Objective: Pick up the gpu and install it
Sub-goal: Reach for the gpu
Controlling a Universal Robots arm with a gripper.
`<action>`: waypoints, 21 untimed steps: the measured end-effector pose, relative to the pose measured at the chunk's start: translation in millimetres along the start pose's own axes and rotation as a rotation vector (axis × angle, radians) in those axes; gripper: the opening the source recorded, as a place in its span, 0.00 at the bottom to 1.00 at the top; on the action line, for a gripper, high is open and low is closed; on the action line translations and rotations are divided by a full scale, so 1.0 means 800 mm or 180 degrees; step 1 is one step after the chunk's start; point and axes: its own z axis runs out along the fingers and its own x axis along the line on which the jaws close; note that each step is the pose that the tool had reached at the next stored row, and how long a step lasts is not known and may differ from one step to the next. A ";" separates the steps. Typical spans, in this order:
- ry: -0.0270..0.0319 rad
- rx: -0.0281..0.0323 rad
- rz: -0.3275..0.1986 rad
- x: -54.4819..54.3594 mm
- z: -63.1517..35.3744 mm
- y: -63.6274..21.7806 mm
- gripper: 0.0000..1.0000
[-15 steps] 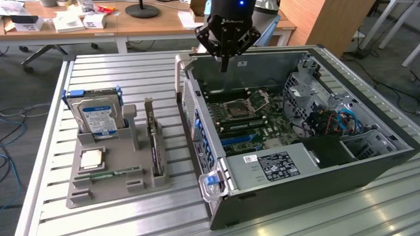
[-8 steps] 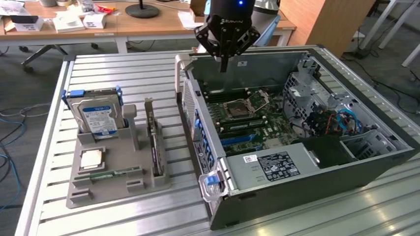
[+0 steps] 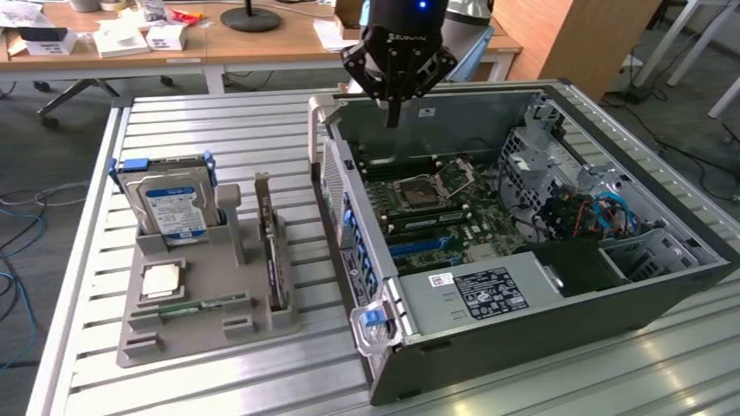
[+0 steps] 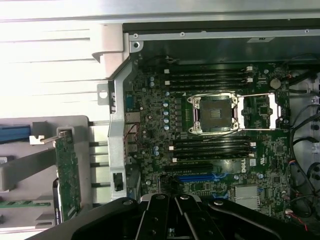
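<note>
The gpu (image 3: 274, 253) stands on edge in a slot of the grey holder (image 3: 206, 328), its silver bracket pointing up at the far end. In the wrist view the gpu (image 4: 67, 172) is a green card seen edge-on beside the case wall. My gripper (image 3: 393, 114) hangs above the inside of the open computer case (image 3: 521, 334), well away from the gpu, with its fingers (image 4: 162, 215) drawn together and nothing between them. Below it lies the motherboard (image 4: 210, 150) with a blue card slot (image 4: 197, 177).
The holder also carries a hard drive (image 3: 173, 206) with a blue-white label, a processor chip (image 3: 162, 279) and a narrow memory stick (image 3: 197, 305). The case has drive cages and cables (image 3: 590, 212) on the exterior view's right. Desks with clutter (image 3: 139, 39) stand behind the slatted table.
</note>
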 end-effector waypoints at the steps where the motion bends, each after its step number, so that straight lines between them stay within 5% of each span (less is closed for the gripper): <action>1: 0.0000 0.0000 0.0000 0.000 0.000 0.000 0.11; 21: 0.0000 0.0000 0.0000 0.012 0.000 -0.001 0.11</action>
